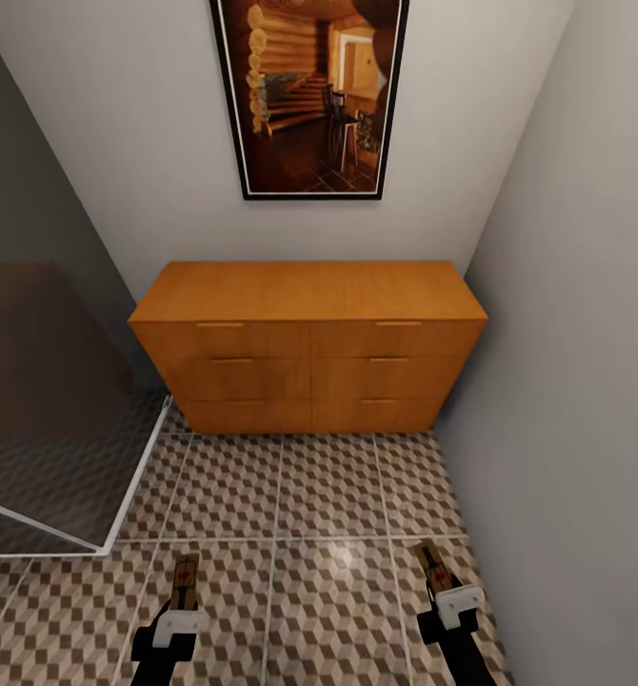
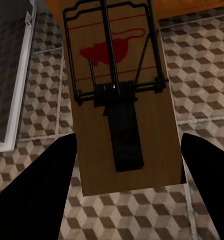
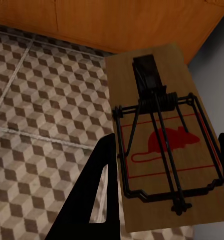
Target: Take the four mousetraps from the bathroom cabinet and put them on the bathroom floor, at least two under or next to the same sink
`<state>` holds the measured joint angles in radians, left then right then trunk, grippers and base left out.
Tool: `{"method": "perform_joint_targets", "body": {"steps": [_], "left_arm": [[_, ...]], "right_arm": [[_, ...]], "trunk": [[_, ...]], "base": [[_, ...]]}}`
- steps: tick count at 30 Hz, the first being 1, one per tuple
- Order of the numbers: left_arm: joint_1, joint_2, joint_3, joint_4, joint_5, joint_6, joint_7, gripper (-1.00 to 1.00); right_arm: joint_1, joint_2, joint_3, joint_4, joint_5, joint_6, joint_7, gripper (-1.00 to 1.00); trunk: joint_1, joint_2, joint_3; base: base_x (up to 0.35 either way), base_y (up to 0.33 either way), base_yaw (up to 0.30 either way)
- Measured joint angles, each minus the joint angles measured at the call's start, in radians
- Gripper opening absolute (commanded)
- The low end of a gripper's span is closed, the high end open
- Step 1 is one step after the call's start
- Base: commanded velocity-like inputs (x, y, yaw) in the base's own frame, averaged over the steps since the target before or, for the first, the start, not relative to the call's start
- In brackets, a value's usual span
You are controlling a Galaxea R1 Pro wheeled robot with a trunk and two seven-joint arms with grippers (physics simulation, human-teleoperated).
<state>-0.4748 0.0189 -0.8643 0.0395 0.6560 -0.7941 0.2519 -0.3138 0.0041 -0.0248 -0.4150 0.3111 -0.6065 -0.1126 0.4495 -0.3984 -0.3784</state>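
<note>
Each hand (image 1: 184, 595) grips a mousetrap (image 1: 185, 579)

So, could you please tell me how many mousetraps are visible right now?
2: one mousetrap between the left gripper's fingers, the other mousetrap in the right gripper. More may be hidden inside the closed cabinet.

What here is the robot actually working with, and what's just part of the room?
Part of the job:
- mousetrap in the left gripper
- mousetrap in the right gripper
- left gripper
- right gripper
- cabinet
- bathroom floor

Just there:
- framed picture
- glass panel
- grey wall
</note>
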Motion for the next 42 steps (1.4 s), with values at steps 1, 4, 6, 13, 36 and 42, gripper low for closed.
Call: {"method": "perform_joint_targets", "body": {"steps": [1, 4, 6, 13, 36, 42], "left_arm": [[0.0, 0.0, 0.0, 0.0, 0.0, 0.0, 0.0, -1.0], [0.0, -0.001, 0.0, 0.0, 0.0, 0.0, 0.0, -1.0], [0.0, -0.001, 0.0, 0.0, 0.0, 0.0, 0.0, -1.0], [0.0, -0.002, 0.0, 0.0, 0.0, 0.0, 0.0, -1.0], [0.0, -0.002, 0.0, 0.0, 0.0, 0.0, 0.0, -1.0], [0.0, -0.002, 0.0, 0.0, 0.0, 0.0, 0.0, -1.0]], "right_arm": [[0.0, 0.0, 0.0, 0.0, 0.0, 0.0, 0.0, -1.0], [0.001, 0.0, 0.0, 0.0, 0.0, 0.0, 0.0, -1.0], [0.001, 0.0, 0.0, 0.0, 0.0, 0.0, 0.0, -1.0], [0.002, 0.0, 0.0, 0.0, 0.0, 0.0, 0.0, -1.0], [0.002, 0.0, 0.0, 0.0, 0.0, 0.0, 0.0, -1.0], [0.002, 0.0, 0.0, 0.0, 0.0, 0.0, 0.0, -1.0]], "trunk": [[0.0, 0.0, 0.001], [0.0, 0.0, 0.005], [0.0, 0.0, 0.008], [0.0, 0.0, 0.017], [0.0, 0.0, 0.045], [0.0, 0.0, 0.052]], "base": [[0.0, 0.0, 0.0], [0.0, 0.0, 0.0], [0.0, 0.0, 0.0], [0.0, 0.0, 0.0], [0.0, 0.0, 0.0], [0.0, 0.0, 0.0]]}}
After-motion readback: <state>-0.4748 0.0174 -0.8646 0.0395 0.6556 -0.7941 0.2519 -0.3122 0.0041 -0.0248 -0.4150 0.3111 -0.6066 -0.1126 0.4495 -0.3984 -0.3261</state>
